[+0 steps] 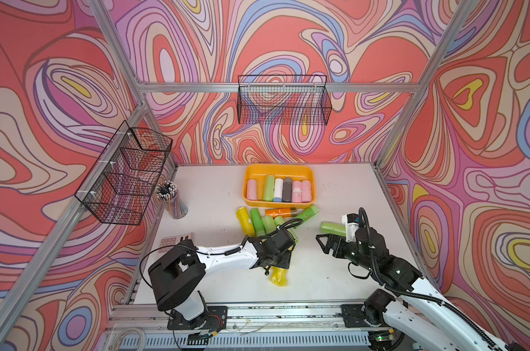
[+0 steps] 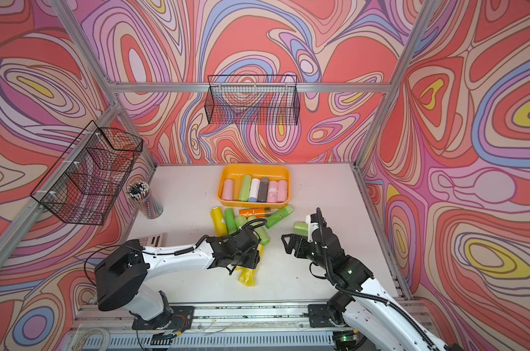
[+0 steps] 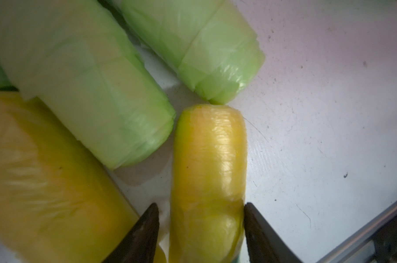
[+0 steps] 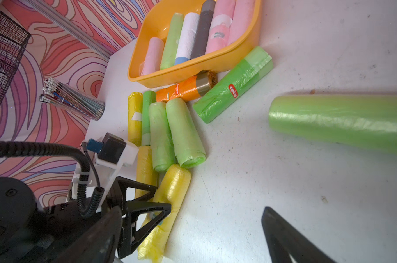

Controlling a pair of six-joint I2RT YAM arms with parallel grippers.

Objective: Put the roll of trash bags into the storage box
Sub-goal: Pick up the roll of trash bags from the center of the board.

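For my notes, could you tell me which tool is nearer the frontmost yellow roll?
Left. The left tool straddles the yellow roll, one finger on each side; the right tool hangs open off to the side, well apart from it.

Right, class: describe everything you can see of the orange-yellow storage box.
The storage box is a shallow orange-yellow tub, seemingly plastic, rectangular with rounded corners and a flared rim. It sits flat at the back of the white table, holding six rolls side by side. An orange roll lies by its near wall.
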